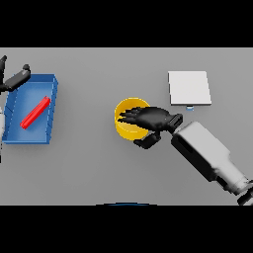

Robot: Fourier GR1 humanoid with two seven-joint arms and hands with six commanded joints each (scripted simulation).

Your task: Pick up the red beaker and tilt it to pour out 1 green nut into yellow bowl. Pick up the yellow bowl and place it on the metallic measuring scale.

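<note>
The yellow bowl stands at the table's middle. My right hand reaches over its right side from the right. Its straight fingers spread over the bowl's opening, and the thumb sits just outside the lower right wall. The hand hides the bowl's inside, and no green nut shows. The red beaker lies on its side, diagonally, in the blue tray at the left. The metallic scale, a pale square plate, sits at the back right, apart from the bowl. My left hand hovers at the tray's far left corner with relaxed fingers.
The right forearm slants across the table's lower right.
</note>
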